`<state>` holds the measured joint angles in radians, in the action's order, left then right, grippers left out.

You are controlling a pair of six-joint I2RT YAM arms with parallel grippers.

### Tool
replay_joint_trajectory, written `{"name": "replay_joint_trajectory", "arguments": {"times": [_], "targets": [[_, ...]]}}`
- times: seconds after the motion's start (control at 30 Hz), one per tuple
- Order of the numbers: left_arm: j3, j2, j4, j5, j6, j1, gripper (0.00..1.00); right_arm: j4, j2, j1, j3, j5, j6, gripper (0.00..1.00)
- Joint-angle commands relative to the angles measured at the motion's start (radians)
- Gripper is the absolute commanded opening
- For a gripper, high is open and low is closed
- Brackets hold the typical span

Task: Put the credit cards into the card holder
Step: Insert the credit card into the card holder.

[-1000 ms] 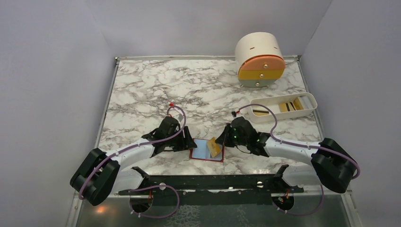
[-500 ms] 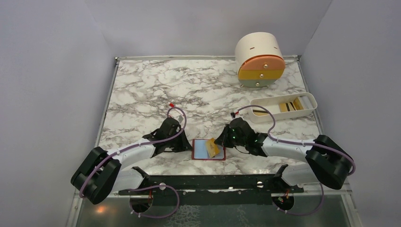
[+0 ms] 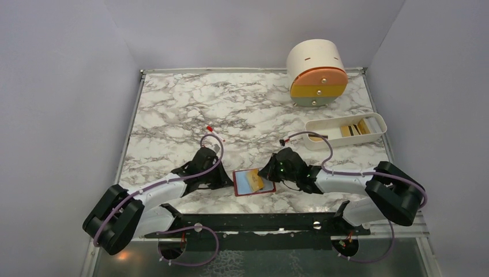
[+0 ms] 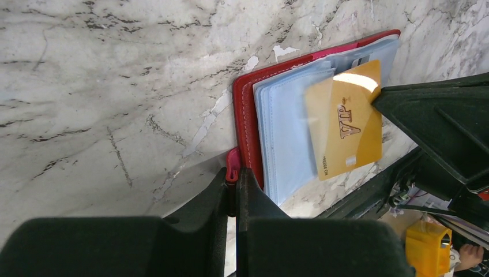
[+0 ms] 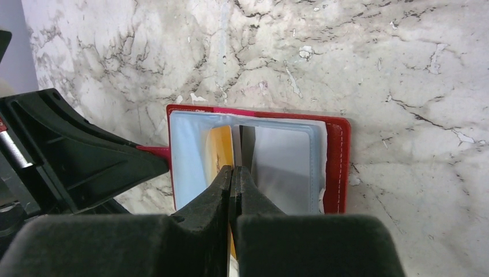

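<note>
The red card holder [image 3: 240, 190] lies open near the table's front edge, its pale blue sleeves facing up. My left gripper [image 3: 230, 180] is shut on the small red tab [image 4: 232, 161] at the holder's [image 4: 247, 109] left edge. My right gripper [image 3: 266, 175] is shut on a yellow VIP card [image 3: 255, 182], one of the credit cards. In the right wrist view this card [image 5: 221, 151] reaches into a sleeve of the holder [image 5: 337, 167] just ahead of my right gripper [image 5: 232, 172]. More cards [image 3: 353, 130] lie in the white tray.
The white oblong tray [image 3: 369, 136] stands at the right, and behind it is the round cream drawer unit [image 3: 317, 72]. A black bar [image 3: 259, 222] runs along the near table edge. Grey walls close in three sides.
My left gripper has shut on the holder's tab. The right gripper has moved left with the yellow card, which now lies lower over the sleeves. The holder has turned slightly.
</note>
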<state>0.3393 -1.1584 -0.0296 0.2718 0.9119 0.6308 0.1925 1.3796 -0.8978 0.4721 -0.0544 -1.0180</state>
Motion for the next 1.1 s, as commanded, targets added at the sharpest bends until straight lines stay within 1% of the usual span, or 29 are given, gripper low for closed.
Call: {"name": "replay_joint_trajectory", "arguments": {"times": [0.0,0.13,0.27,0.47,0.6,0.7,0.93,1.07], "targets": [[-0.027,0.022,0.014,0.015,0.033,0.006,0.00,0.066,0.026,-0.036,-0.026,-0.108,-0.038,0.01],[-0.037,0.027,0.017,0.019,0.038,0.006,0.00,0.105,0.027,-0.046,-0.057,-0.158,-0.041,0.01],[-0.043,0.034,0.019,0.018,0.038,0.006,0.00,0.111,-0.009,-0.046,-0.076,-0.200,-0.036,0.01],[-0.044,0.036,0.023,0.018,0.046,0.006,0.00,0.172,-0.037,-0.047,-0.108,-0.237,0.019,0.01],[-0.043,0.027,0.025,0.023,0.049,0.006,0.00,0.263,-0.022,-0.056,-0.129,-0.210,0.066,0.01],[-0.043,0.026,0.030,0.028,0.054,0.006,0.00,0.286,0.009,-0.070,-0.127,-0.209,0.084,0.01],[-0.055,0.035,0.036,0.041,0.073,0.006,0.00,0.353,0.037,-0.136,-0.132,-0.277,0.106,0.01],[-0.062,0.037,0.034,0.041,0.074,0.007,0.00,0.348,0.044,-0.159,-0.137,-0.295,0.059,0.01]]}}
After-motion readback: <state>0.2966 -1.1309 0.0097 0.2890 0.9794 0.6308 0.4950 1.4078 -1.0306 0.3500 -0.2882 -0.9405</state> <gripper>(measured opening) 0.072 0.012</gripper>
